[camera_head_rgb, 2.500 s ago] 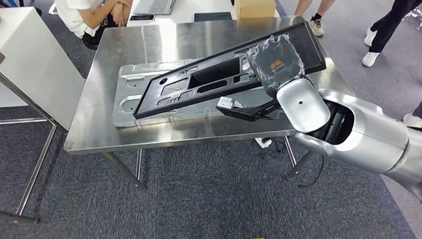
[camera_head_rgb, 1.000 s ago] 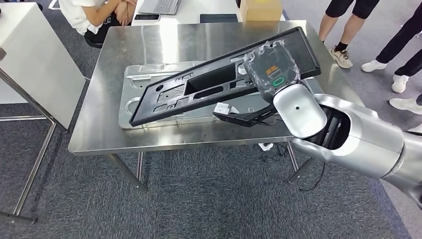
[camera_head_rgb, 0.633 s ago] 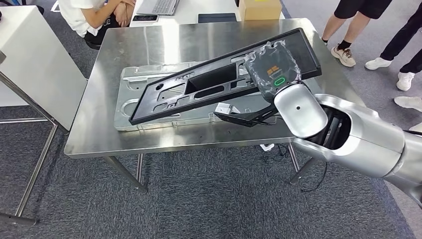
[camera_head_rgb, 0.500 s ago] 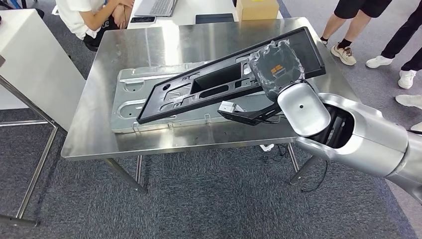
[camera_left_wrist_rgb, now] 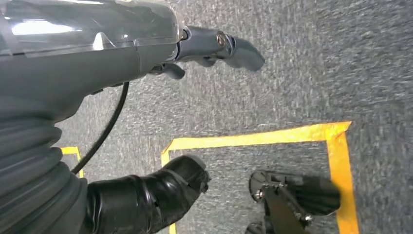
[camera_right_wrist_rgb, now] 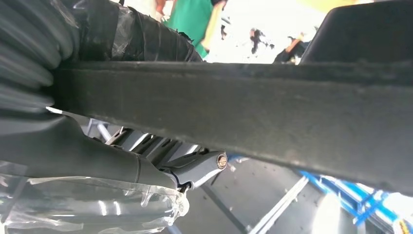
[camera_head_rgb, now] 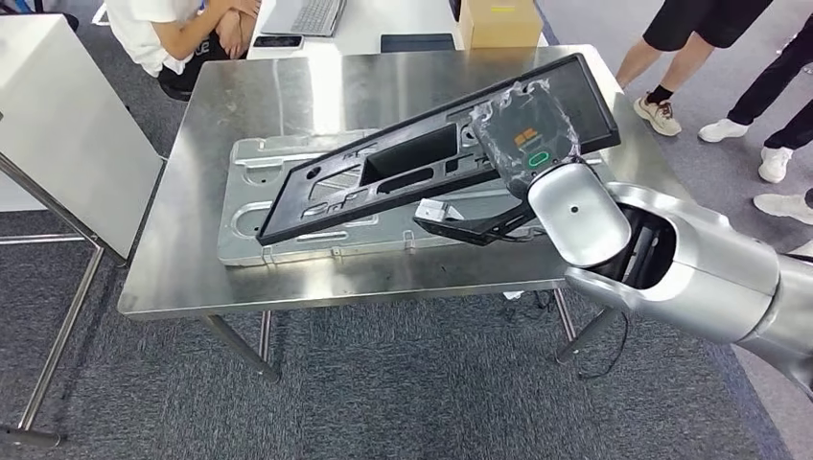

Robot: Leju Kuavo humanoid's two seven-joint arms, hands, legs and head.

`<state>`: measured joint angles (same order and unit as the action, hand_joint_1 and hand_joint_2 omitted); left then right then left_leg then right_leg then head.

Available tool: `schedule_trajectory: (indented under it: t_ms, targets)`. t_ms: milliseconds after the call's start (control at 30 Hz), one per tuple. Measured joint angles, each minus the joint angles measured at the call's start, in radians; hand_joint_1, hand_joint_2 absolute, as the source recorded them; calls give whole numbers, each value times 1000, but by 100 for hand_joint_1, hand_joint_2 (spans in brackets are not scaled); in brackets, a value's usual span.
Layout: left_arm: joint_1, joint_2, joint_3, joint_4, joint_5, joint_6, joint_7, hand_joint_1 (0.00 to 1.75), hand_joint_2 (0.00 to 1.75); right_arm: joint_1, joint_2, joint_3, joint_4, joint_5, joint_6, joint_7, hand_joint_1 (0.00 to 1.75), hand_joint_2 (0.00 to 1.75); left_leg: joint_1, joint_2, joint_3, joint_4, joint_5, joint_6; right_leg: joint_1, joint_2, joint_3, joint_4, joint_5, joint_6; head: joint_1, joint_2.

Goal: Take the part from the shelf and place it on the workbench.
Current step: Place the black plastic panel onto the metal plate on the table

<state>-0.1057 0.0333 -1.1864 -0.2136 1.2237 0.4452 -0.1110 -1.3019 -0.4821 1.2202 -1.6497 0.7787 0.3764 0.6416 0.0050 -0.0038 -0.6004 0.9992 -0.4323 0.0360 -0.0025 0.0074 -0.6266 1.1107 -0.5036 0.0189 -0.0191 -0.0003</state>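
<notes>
The part [camera_head_rgb: 403, 172] is a long black plastic frame with cut-outs. It hangs tilted above the steel workbench [camera_head_rgb: 288, 86], its left end low over a grey metal plate [camera_head_rgb: 288, 240] lying there. My right hand [camera_head_rgb: 525, 134], wrapped in clear plastic, grips the part near its right end. In the right wrist view the part's dark edge [camera_right_wrist_rgb: 243, 102] crosses close in front of that hand [camera_right_wrist_rgb: 97, 161]. My left hand [camera_left_wrist_rgb: 87, 53] hangs over the carpet with nothing in it, its thumb [camera_left_wrist_rgb: 146, 195] well apart from its fingers [camera_left_wrist_rgb: 224, 46].
A person [camera_head_rgb: 182, 29] sits behind the workbench at the far left, beside a keyboard [camera_head_rgb: 299, 14] and a cardboard box [camera_head_rgb: 496, 21]. Other people's legs [camera_head_rgb: 690, 38] stand at the far right. A white cabinet [camera_head_rgb: 67, 125] is at the left. Yellow floor tape [camera_left_wrist_rgb: 253, 139] lies below me.
The whole picture shifts slightly from frame to frame, so the camera moves. The part stays gripped and tilted over the workbench. The people at the right have stepped about.
</notes>
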Motion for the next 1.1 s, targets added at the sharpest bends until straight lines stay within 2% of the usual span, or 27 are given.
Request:
schedule_trajectory:
  t_ms: [67, 100, 133, 167, 200, 267, 300, 433, 500, 567, 600, 633, 667, 733, 767, 800, 867, 933, 967, 1033, 1067, 1100]
  targets:
    - [-1, 0, 0, 0, -1, 0, 0, 0, 175, 3, -2, 0, 0, 16, -22, 0, 175, 175, 0, 0, 7, 1, -7, 5, -4, -1, -73, 126, -44, 6, 1, 0]
    - [-2, 0, 0, 0, -1, 1, 0, 0, 175, 6, -3, -1, 0, 25, -35, 0, 175, 175, 0, -1, 10, 2, -12, 5, -6, -1, -105, 171, -49, 8, 1, 0]
    - [-1, 0, 0, 0, -1, 1, 0, 0, 175, 10, -5, -1, 0, 33, -47, 0, 175, 175, 0, -1, 16, 4, -17, 4, -9, -2, -120, 182, -36, 10, 1, 0]
    - [0, 0, 0, 0, -1, 1, 0, 0, 175, 14, -7, -2, -1, 40, -59, 1, 175, 175, 1, -2, 22, 6, -24, 2, -12, -3, -116, 154, -3, 12, 1, 0]
    - [1, -1, 0, 0, -1, 1, 0, 0, 175, 17, -9, -4, -1, 45, -69, 1, 175, 175, 2, -3, 30, 9, -32, -1, -14, -3, -92, 93, 41, 13, 2, 0]
    - [2, -2, 0, 0, -2, 1, 1, 0, 175, 21, -13, -13, -4, 52, -91, 1, 175, 175, 0, -5, 39, 17, -47, -11, -14, -3, -40, -24, 92, 11, 1, 0]
    - [1, -2, 0, 0, -2, 1, 1, 0, 175, 24, -16, -21, -6, 55, -101, 1, 175, 175, -1, -5, 40, 20, -53, -16, -13, -3, -25, -57, 97, 7, 1, 0]
    - [0, -3, 0, 0, -4, 0, 2, 0, 175, 37, -24, -51, -17, 69, -124, 1, 175, 175, -2, -4, 39, 28, -70, -37, -10, 2, -12, -72, 84, -18, -1, 0]
    - [0, -3, 0, 0, -6, 0, 2, 0, 175, 42, -29, -63, -21, 75, -127, 1, 175, 175, 0, -1, 5, 103, -107, -44, -12, 2, -2, -75, 79, -29, -2, 0]
    - [0, -3, 0, 0, -7, -1, 2, 0, 175, 50, -32, -72, -23, 79, -129, 1, 175, 175, 0, -1, -70, 237, -153, -47, -7, 3, 5, -75, 72, -37, -2, 0]
    - [0, -3, 0, 0, -7, -1, 2, 0, 175, 55, -33, -75, -25, 79, -129, 1, 175, 175, 0, -1, -103, 287, -161, -46, -4, 4, 9, -75, 68, -40, -2, 0]
    - [1, -3, 0, 0, -7, -1, 2, 0, 175, 59, -33, -77, -27, 80, -129, 1, 175, 175, -1, -1, -121, 303, -149, -43, -1, 5, 14, -75, 64, -41, -2, 0]
    - [1, -3, 0, 0, -7, -1, 2, 0, 175, 63, -34, -78, -29, 80, -129, 1, 175, 175, -3, -1, -119, 278, -118, -37, 3, 7, 21, -75, 60, -42, -2, 0]
    - [1, -2, 0, 0, -8, -1, 2, 0, 175, 67, -37, -82, -31, 80, -127, 1, 175, 175, -11, -1, -73, 151, -37, -16, 8, 8, 36, -76, 50, -42, -1, 0]
    - [1, 0, 0, 0, -8, -1, 3, 0, 175, 67, -38, -85, -32, 80, -127, 1, 175, 175, -16, 0, -47, 90, -12, -5, 9, 8, 40, -76, 47, -41, 0, 0]
    - [0, 1, 0, 0, -8, -1, 3, 0, 175, 67, -40, -88, -33, 80, -126, 1, 175, 175, -20, 1, -29, 50, -1, 4, 8, 8, 41, -77, 44, -38, 1, 0]
    - [-2, 2, 0, 0, -8, -2, 3, 0, 175, 68, -42, -93, -36, 80, -126, 1, 175, 175, -26, 0, -17, 23, -4, 12, 5, 8, 40, -80, 43, -29, 2, 0]
    - [-2, 1, 0, 0, -8, -2, 3, 0, 175, 72, -45, -95, -37, 80, -125, 1, 175, 175, -22, 1, -3, 2, 1, 13, 6, 7, 41, -78, 38, -20, 3, 0]
    - [-1, 1, 0, 0, -8, -2, 3, 0, 175, 73, -47, -97, -39, 80, -124, 1, 175, 175, -18, 2, 7, -10, 4, 14, 7, 6, 34, -60, 27, -16, 5, 0]
    - [0, 0, 0, 0, -9, -2, 4, 0, 175, 76, -52, -100, -41, 80, -124, 1, 175, 175, -12, 4, 24, -24, 4, 16, 3, 4, -14, 36, -15, -6, 7, 0]
    - [0, 0, 0, 0, -9, -3, 4, 0, 175, 78, -52, -100, -42, 80, -123, 1, 175, 175, -11, 3, 27, -25, 0, 17, -1, 3, -52, 101, -38, -1, 8, 0]
    - [-1, 0, 0, 0, -9, -3, 4, 0, 175, 81, -53, -100, -42, 80, -123, 1, 175, 175, -9, 3, 32, -24, -4, 17, -7, 3, -86, 153, -50, 5, 8, 0]
